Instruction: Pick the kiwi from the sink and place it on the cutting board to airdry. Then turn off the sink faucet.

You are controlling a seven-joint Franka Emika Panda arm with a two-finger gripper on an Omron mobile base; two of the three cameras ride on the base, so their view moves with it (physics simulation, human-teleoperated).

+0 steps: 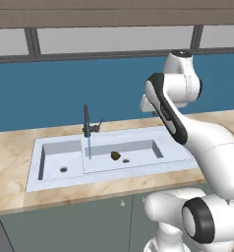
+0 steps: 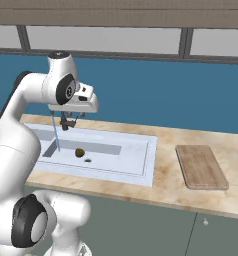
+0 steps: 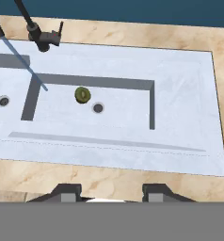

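Kiwi [image 3: 82, 94] lies on the floor of the wider basin of the sink [image 3: 189, 94], just beside the dark drain hole [image 3: 98, 108] and well apart from every basin wall, with bare white floor on all sides. A thin stream of water [image 3: 24, 63] slants from the sink faucet [image 3: 38, 35] into the basin's left end. The cutting board [image 2: 201, 166] rests on the surface [image 2: 166, 175] well to the right of the sink. The gripper [image 2: 67, 123] hangs above the sink, jaws wide open, holding nothing and touching nothing.
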